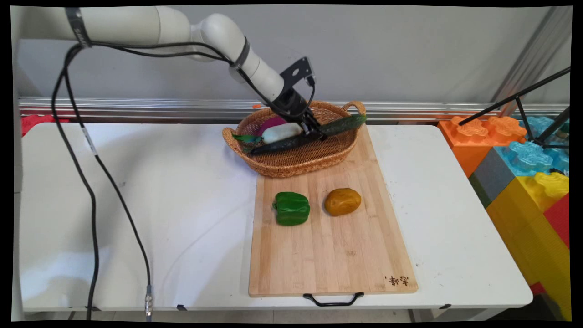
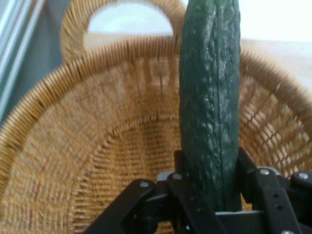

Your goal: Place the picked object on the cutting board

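Left of centre in the main view, the white table [image 1: 136,191] carried nothing but my hanging cables. In the upper middle of that frame stood the wicker basket [image 1: 291,166], its near side resting on the far end of the wooden cutting board [image 1: 332,246]. Inside the basket, toward its left, lay a pale whitish vegetable [image 1: 280,132] against something purple [image 1: 271,124] and a bit of green leaf [image 1: 246,137].

My pincer [image 1: 313,132] sat within the basket, clamped on the cucumber [image 1: 300,135] near its middle. The hand view confirmed this: the cucumber [image 2: 210,112] ran up between my fingers [image 2: 195,204] with the woven basket wall [image 2: 97,146] behind it.

The cucumber's long axis ran diagonally in the main view, from lower left inside the basket to upper right, where its tip passed over the rim just below the right handle [image 1: 355,107]. It was tilted, the right end higher.

In my judgement, handling it well calls for a firm central hold, since a long body tends to swing about the grip, and for keeping the low left end off the pale vegetable and the rim.

Below the basket on the board sat a green pepper [image 1: 291,208] and, to its right, a brown potato [image 1: 342,201], apart from each other. Coloured blocks [image 1: 524,159] stood at the far right.
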You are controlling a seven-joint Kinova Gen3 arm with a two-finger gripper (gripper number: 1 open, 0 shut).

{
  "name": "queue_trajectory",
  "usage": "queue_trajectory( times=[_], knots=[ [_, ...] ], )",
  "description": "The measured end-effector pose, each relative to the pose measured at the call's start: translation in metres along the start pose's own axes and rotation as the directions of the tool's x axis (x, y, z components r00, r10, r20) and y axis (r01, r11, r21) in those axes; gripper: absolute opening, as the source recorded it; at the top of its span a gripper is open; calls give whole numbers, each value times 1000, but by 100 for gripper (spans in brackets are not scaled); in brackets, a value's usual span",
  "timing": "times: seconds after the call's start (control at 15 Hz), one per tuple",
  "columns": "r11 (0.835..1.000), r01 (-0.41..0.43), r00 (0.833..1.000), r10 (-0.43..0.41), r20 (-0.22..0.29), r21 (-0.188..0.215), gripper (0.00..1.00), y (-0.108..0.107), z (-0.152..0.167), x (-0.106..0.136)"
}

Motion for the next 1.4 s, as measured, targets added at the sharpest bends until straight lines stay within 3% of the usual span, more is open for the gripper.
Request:
queue_trajectory(
  times=[0.33,0.73,1.13,1.4],
  knots=[
    [999,-16,999,18,-48,30,0,21,-40,33],
    [999,-46,995,47,-86,21,0,72,-75,91],
    [999,-19,997,16,-77,-41,0,150,-84,133],
    [997,4,999,-7,-38,-75,0,190,-82,133]
  ],
)
